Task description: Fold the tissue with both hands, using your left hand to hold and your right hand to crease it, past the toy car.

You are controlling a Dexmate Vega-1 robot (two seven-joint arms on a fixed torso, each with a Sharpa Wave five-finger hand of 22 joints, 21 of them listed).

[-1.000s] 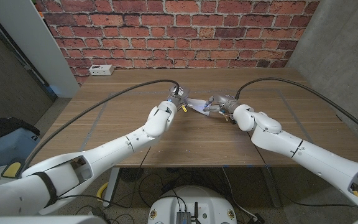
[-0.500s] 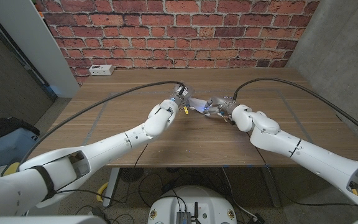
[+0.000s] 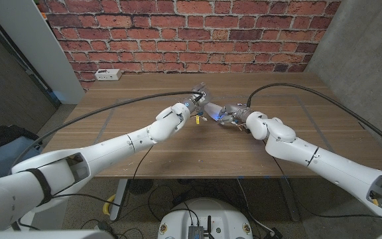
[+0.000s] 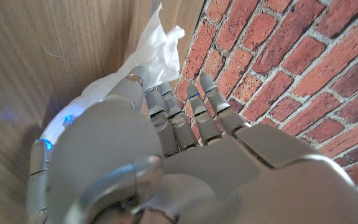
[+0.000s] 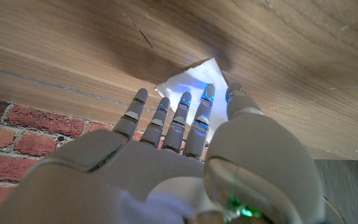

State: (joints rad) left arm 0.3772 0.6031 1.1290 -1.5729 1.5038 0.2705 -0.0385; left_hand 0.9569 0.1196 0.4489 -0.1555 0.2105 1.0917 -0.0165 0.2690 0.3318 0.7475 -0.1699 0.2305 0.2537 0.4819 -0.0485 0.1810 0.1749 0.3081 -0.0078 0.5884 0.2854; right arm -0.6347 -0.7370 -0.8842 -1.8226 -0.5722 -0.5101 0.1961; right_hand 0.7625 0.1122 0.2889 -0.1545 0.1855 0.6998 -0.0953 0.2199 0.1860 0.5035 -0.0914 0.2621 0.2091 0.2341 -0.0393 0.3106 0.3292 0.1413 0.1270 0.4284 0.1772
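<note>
The tissue (image 3: 210, 109) lies near the middle of the wooden worktop (image 3: 138, 149), between the two robot hands, which meet over it from either side. In the head view the left robot hand (image 3: 194, 104) sits at the tissue's left edge, and the left wrist view shows a crumpled white corner of the tissue (image 4: 148, 56) rising past its fingers (image 4: 166, 118); the thumb side touches the sheet, and the hand is holding it. The right robot hand (image 3: 229, 114) is at the tissue's right edge. In the right wrist view its fingers (image 5: 180, 118) are straight and slightly spread, their tips over the near edge of the flat white tissue (image 5: 197, 78), gripping nothing visible. A white box lies at the worktop's far left edge by the brick wall (image 3: 191, 33).
</note>
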